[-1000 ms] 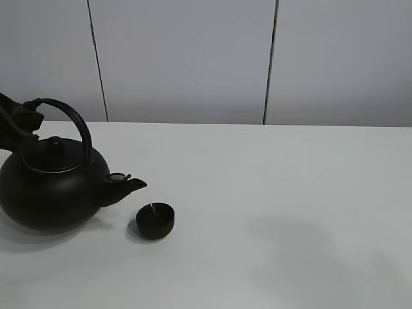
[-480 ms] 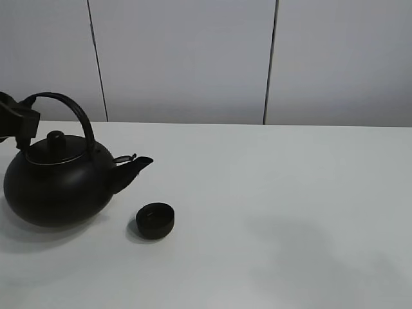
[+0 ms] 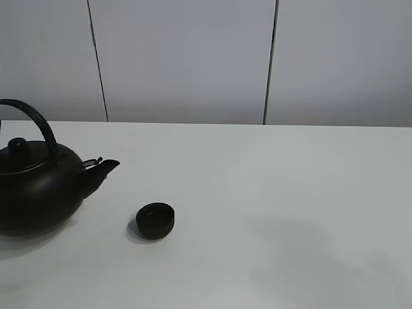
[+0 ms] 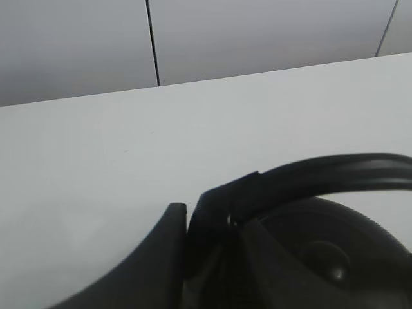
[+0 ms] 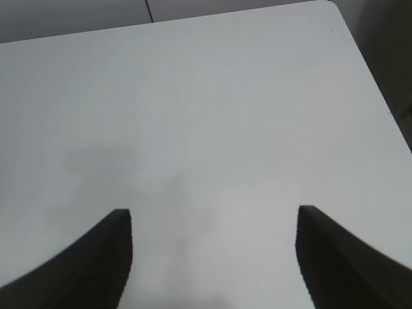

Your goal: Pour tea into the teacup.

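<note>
The small black teacup [image 3: 155, 220] stands on the white table [image 3: 270, 193], left of the middle. The large black kettle [image 3: 32, 187] is upright at the far left, its spout [image 3: 103, 166] pointing towards the cup but well short of it. I cannot tell whether it rests on the table. In the left wrist view my left gripper [image 4: 188, 215] is shut on the kettle's arched handle [image 4: 322, 172], above the lid knob [image 4: 325, 261]. The left gripper is out of the exterior view. My right gripper [image 5: 212, 257] is open and empty above bare table.
A grey panelled wall [image 3: 193, 58] stands behind the table's far edge. The table's right edge and rounded corner [image 5: 335, 8] show in the right wrist view.
The kettle has tipped back from its pouring tilt to upright and moved left, away from the cup. The left gripper has gone out of the exterior view. The cup has not moved.
</note>
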